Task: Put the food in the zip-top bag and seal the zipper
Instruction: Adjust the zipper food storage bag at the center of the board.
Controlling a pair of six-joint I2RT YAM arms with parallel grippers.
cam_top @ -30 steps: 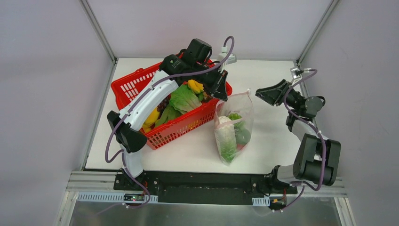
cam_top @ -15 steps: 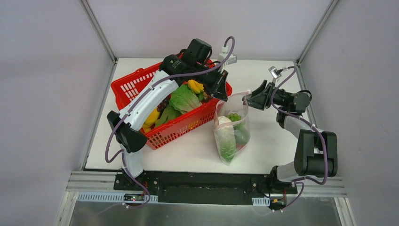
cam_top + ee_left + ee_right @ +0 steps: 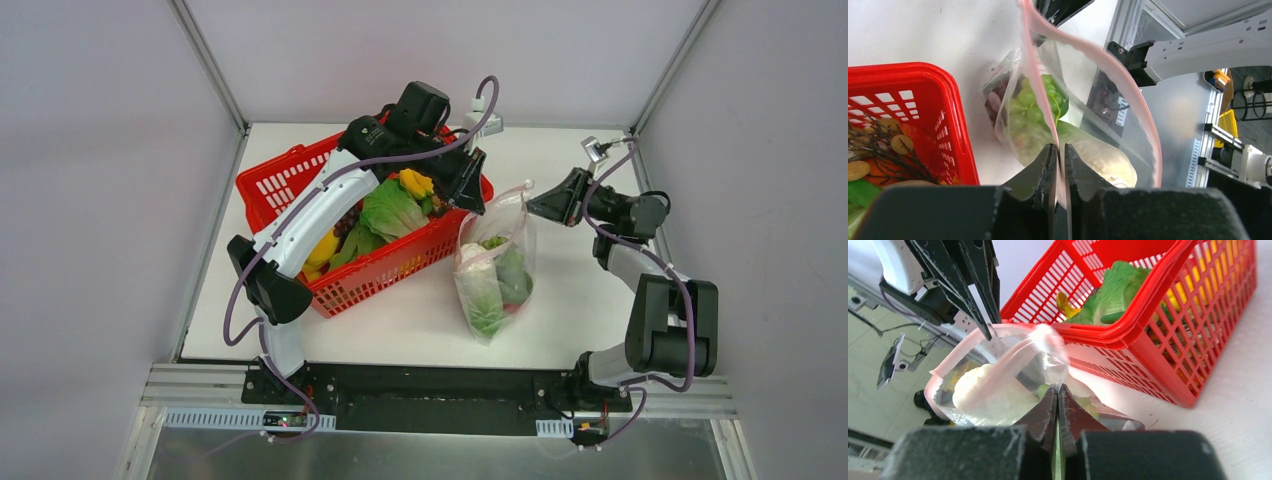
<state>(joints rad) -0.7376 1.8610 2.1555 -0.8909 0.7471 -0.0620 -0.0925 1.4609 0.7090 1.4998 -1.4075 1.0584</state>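
Spanning the view, the white counter (image 3: 580, 300) carries a red basket (image 3: 290, 180) on the left. The clear bag (image 3: 495, 280) stands just beside the basket's near right corner, between the two arms. The basket holds more food, a lettuce (image 3: 392, 210) and a banana (image 3: 322, 250) among it, so the filling is only partly done. Inside the bag lie a long pale cabbage (image 3: 478, 285) and green grapes (image 3: 1035, 107), with something round and green beside them. The left pincer (image 3: 1059, 150) is pressed together on the left side of the bag's mouth, holding that edge up over the basket corner, as it did a second ago. The change is on the other side. The right arm, then already close to the bag with its pincer spread, has moved only a little, and the right pincer (image 3: 1057, 390) is now shut at the bag's right lip. Bunched film runs down to its tips in the wrist view, so it seems to pinch the plastic, though the overhead view is too coarse to confirm this. The bag has also risen a little and leans less. With both sides held, the mouth can be stretched wide for more food or pulled taut for closing. The pink zipper (image 3: 1147, 120) bows open in a loop and is not yet sealed.
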